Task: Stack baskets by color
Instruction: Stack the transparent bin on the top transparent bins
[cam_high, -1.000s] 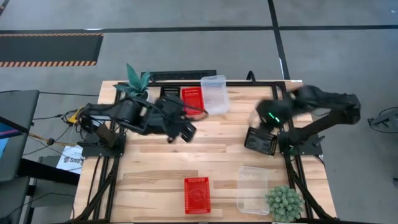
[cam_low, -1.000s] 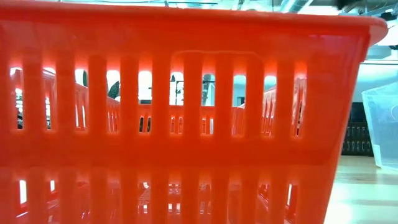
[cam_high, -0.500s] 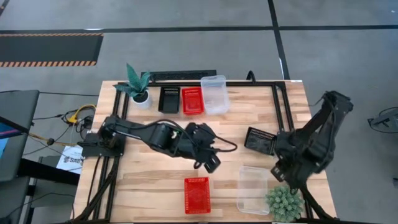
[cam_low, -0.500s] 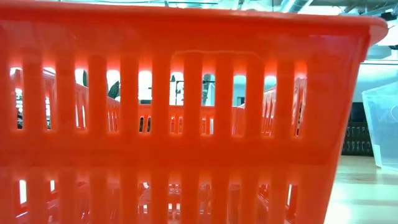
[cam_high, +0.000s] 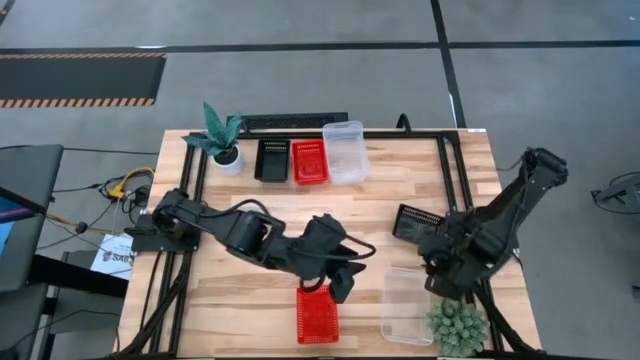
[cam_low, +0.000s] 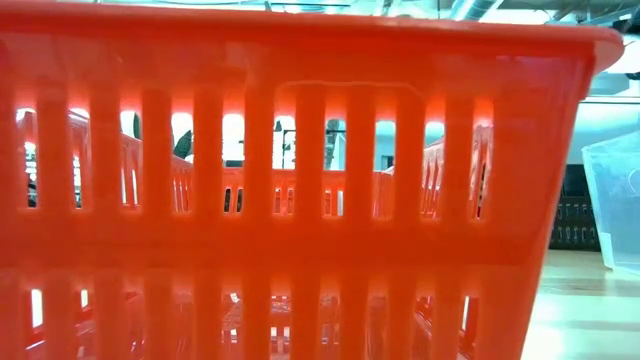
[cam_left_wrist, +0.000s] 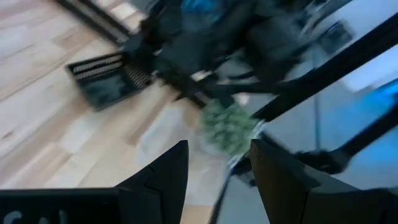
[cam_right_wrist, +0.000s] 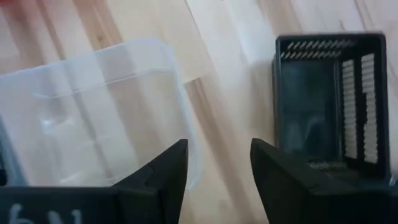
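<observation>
Along the counter's (cam_high: 250, 290) far edge: black basket (cam_high: 271, 159), red basket (cam_high: 309, 162), clear basket (cam_high: 345, 152) side by side, leafy plant (cam_high: 218, 134) to their left. Bare wood mid-counter. Near edge: red basket (cam_high: 317, 314), clear basket (cam_high: 406, 305), spiky plant (cam_high: 457, 326). Lone black basket (cam_high: 417, 224) toward the right. Left hand (cam_high: 338, 282) over the near red basket's far end, fingers parted, empty. Right hand (cam_high: 436, 270) between the lone black and near clear baskets, released.

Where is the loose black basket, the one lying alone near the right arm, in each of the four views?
High view: the black basket lies right of centre on the table.
Low view: not in it; a red basket fills the picture.
Left wrist view: upper left.
Right wrist view: upper right.
Shared landmark: the clear basket beside it, also in the right wrist view.
</observation>
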